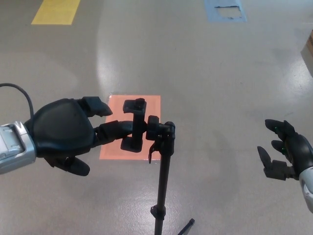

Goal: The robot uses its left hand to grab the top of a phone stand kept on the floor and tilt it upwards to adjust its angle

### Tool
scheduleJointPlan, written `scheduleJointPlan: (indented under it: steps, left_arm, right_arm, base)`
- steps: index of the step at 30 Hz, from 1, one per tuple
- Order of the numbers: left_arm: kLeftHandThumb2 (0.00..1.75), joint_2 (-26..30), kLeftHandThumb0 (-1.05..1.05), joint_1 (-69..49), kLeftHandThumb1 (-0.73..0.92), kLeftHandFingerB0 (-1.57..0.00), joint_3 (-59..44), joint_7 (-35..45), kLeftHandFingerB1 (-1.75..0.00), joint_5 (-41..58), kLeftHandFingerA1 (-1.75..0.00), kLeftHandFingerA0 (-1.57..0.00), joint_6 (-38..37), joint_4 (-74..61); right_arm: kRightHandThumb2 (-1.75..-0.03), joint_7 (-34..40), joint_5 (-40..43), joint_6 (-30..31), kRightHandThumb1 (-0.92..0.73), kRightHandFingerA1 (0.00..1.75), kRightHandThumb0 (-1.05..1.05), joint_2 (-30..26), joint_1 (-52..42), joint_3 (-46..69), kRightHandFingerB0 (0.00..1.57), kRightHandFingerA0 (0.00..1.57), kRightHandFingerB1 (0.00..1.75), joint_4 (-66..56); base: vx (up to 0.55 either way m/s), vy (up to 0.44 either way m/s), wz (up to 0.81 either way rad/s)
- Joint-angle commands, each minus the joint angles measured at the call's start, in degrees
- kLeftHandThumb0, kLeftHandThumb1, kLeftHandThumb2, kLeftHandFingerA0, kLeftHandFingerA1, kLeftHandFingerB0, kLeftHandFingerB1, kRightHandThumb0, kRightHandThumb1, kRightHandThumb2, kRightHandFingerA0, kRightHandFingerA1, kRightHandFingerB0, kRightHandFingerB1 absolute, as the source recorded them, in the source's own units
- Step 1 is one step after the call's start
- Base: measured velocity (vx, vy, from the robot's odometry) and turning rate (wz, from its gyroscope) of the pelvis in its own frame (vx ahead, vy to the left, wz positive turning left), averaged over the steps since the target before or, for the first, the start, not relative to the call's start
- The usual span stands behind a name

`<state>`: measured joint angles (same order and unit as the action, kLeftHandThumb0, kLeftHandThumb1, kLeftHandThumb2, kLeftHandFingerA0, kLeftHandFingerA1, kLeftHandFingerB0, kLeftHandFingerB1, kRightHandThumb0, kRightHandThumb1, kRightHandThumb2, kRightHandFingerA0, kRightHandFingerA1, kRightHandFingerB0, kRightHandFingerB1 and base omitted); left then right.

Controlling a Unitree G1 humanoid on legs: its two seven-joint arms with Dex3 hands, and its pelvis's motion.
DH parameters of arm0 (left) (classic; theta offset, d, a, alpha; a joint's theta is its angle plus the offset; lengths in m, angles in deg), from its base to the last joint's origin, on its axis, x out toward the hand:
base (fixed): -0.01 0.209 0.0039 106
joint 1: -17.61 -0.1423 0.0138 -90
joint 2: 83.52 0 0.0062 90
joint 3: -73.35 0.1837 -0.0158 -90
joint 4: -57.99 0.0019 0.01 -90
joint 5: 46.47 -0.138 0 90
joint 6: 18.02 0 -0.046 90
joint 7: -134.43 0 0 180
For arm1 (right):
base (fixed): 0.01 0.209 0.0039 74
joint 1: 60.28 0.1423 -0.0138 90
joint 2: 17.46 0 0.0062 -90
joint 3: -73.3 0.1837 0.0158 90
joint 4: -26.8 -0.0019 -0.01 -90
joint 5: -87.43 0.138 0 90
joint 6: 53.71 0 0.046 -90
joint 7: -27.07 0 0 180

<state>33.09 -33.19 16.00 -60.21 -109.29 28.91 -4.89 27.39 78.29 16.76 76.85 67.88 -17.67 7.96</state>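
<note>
Left hand point(63, 132) grasping phone stand point(161, 186) by its clamp point(136, 126), near centre on floor; right hand point(283, 149) released, idle far right; risk: sideways pull slipping grip or toppling slim pole.

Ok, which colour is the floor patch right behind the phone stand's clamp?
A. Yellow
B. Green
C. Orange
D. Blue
C: the phone stand's clamp stands against the orange floor patch, with the left hand reaching to it; the yellow patch and blue patch lie far off at the top.
</note>
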Motion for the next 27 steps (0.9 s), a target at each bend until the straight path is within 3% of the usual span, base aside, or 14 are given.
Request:
scheduleJointPlan:
  steps: [1, 7, 10, 11, 12, 13, 14, 15, 16, 17, 18, 19, 20, 27]
  left_arm:
    - [0.98, 0.0, -0.8, -0.3, 0.63, 0.0, 0.0, 0.6, -0.18, -0.3, -0.46, -0.21, 0.8, 0.1]
    - [1.04, -0.5, -0.89, 3.1, 0.71, -0.01, -1.7, 0.0, -0.16, 0.9, -0.47, -0.24, 1.9, 2.7]
    - [1.02, -1.2, -0.83, 4.6, 0.66, 0.0, -2.8, -0.3, -0.21, 2.7, -0.48, -0.25, 1.3, 5.1]
    - [0.66, -1.4, -0.82, 5.8, 0.84, 0.0, -3.5, 1.1, -0.18, 3.6, -0.3, -0.24, 1.7, 6.0]
    - [0.66, -1.5, -0.82, 6.6, 0.84, 0.0, -3.9, 2.1, -0.18, 4.1, -0.3, -0.24, 2.1, 6.7]
    - [0.67, -1.6, -0.82, 8.9, 0.85, 0.0, -4.9, 5.4, -0.11, 5.4, -0.28, -0.2, 3.6, 8.3]
    - [1.02, -2.0, -0.84, 11.7, 0.67, 0.0, -5.7, 6.8, -0.13, 6.1, -0.43, -0.15, 4.4, 11.3]
    - [1.02, -2.1, -0.84, 12.3, 0.67, 0.0, -5.9, 6.9, -0.13, 6.3, -0.43, -0.15, 4.5, 12.0]
    - [0.66, -2.3, -0.81, 13.4, 0.82, 0.0, -6.3, 7.6, -0.13, 6.7, -0.3, -0.24, 4.8, 13.7]
    - [1.0, -2.4, -0.83, 14.1, 0.66, 0.0, -6.4, 7.8, -0.15, 6.7, -0.43, -0.14, 5.4, 14.8]
    - [1.0, -2.5, -0.83, 14.8, 0.66, 0.0, -6.5, 7.9, -0.15, 6.6, -0.43, -0.14, 5.9, 16.1]
    - [0.66, -2.9, -0.81, 15.9, 0.82, 0.0, -6.6, 6.4, -0.13, 6.7, -0.3, -0.24, 6.1, 20.0]
    - [1.01, -3.1, -0.83, 16.3, 0.67, 0.0, -6.7, 5.8, -0.14, 6.8, -0.43, -0.16, 6.3, 22.1]
    - [0.97, -4.0, -0.8, 16.7, 0.64, 0.0, -5.9, 3.5, -0.16, 7.0, -0.44, -0.19, 7.8, 32.2]
  right_arm:
    - [-1.1, 0.1, -0.2, 0.7, -0.55, 0.47, -0.35, -1.0, 0.5, 0.1, 0.0, 0.0, 0.47, 0.1]
    - [-1.1, -0.2, -0.1, 1.0, -0.55, 0.47, -0.35, -0.9, 0.6, 0.3, 0.0, 0.0, 0.47, 0.3]
    - [-1.1, -0.1, -0.1, 0.9, -0.55, 0.47, -0.35, -0.9, 0.5, 0.2, 0.0, 0.0, 0.47, 0.2]
    - [-1.1, -0.1, -0.1, 0.9, -0.56, 0.47, -0.34, -0.9, 0.5, 0.3, 0.0, 0.0, 0.47, 0.2]
    - [-1.1, -0.2, 0.0, 1.0, -0.56, 0.47, -0.34, -0.9, 0.6, 0.3, 0.0, 0.0, 0.47, 0.2]
    - [-1.1, -0.3, 0.0, 0.7, -0.56, 0.47, -0.34, -0.9, 0.6, 0.3, 0.0, 0.0, 0.47, 0.2]
    - [-1.1, -0.3, -0.1, 0.6, -0.57, 0.47, -0.34, -1.0, 0.6, 0.2, 0.0, 0.0, 0.47, 0.2]
    - [-1.1, -0.2, -0.1, 0.6, -0.57, 0.47, -0.34, -1.0, 0.6, 0.2, 0.0, 0.0, 0.47, 0.1]
    - [-1.1, -0.4, -0.1, 0.6, -0.57, 0.47, -0.34, -1.0, 0.6, 0.2, 0.0, 0.0, 0.47, 0.1]
    - [-1.1, -0.3, -0.1, 0.7, -0.56, 0.47, -0.34, -0.9, 0.6, 0.1, 0.0, 0.0, 0.47, 0.1]
    - [-1.1, -0.3, -0.1, 0.8, -0.56, 0.47, -0.34, -0.9, 0.7, 0.1, 0.0, 0.0, 0.47, 0.1]
    - [-1.1, -0.2, -0.2, 0.8, -0.56, 0.47, -0.34, -0.8, 0.7, 0.0, 0.0, 0.0, 0.47, 0.1]
    - [-1.1, -0.2, -0.2, 0.8, -0.56, 0.47, -0.34, -0.8, 0.7, 0.0, 0.0, 0.0, 0.47, 0.1]
    - [-1.1, -0.4, -0.5, 0.3, -0.56, 0.47, -0.34, -0.9, -0.9, -0.4, 0.0, 0.0, 0.47, -0.2]
  base:
    - [0.0, 0.0, 0.0]
    - [0.0, 0.0, 0.0]
    - [0.0, 0.0, 0.0]
    - [0.0, 0.0, 0.0]
    - [0.0, 0.0, 0.0]
    - [0.0, 0.0, 0.0]
    - [0.0, 0.0, 0.0]
    - [0.0, 0.0, 0.0]
    - [0.0, 0.0, 0.0]
    - [0.0, 0.0, 0.0]
    - [0.0, 0.0, 0.0]
    - [0.0, 0.0, 0.0]
    - [0.0, 0.0, 0.0]
    - [0.0, 0.0, 0.0]
